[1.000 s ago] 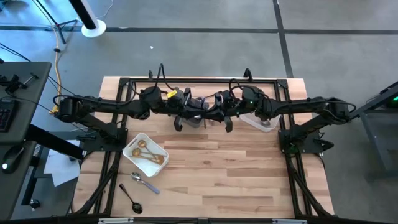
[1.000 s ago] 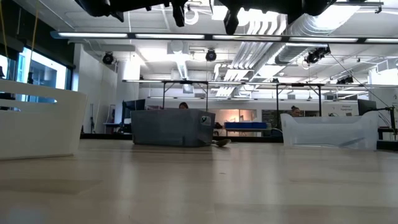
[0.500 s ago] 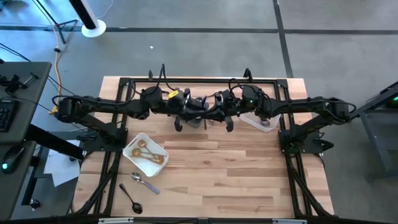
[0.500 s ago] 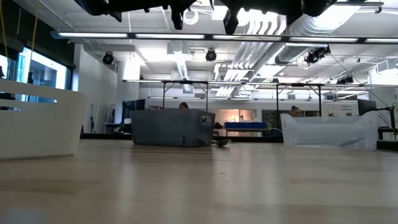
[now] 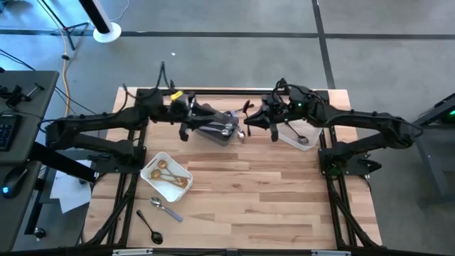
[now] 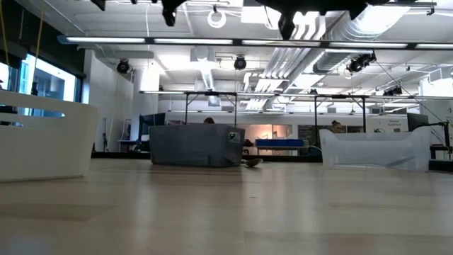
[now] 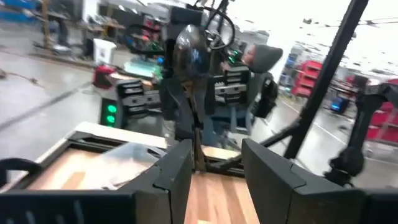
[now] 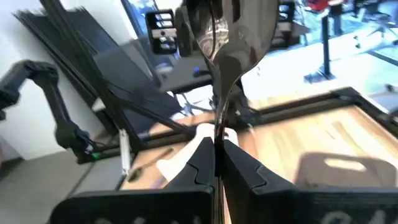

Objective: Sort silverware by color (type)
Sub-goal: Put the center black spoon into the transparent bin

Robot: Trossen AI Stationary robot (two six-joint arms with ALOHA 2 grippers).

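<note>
Two arms hang over the back of the table, either side of a grey bin (image 5: 217, 129). The right gripper (image 5: 259, 122), just right of the bin, is clamped shut on a shiny black spoon (image 8: 231, 37); in its wrist view the handle runs straight out from between the fingers to the bowl at the far end. The left gripper (image 5: 186, 128) sits at the bin's left edge with its fingers (image 7: 175, 167) apart and nothing between them.

Judging from this, the spoon's home is the clear tub, which lies to the right of the right gripper and close by, so that arm is the one placed to drop it there.

Silver pieces (image 5: 226, 130) already lie in the bin. A clear tub (image 5: 297, 137) right of the bin holds one spoon. A white tray (image 5: 166, 176) nearer the front left holds gold spoons (image 5: 163, 167). Loose on the wood in front of the tray lie a silver spoon (image 5: 164, 207) and a black spoon (image 5: 150, 226).
</note>
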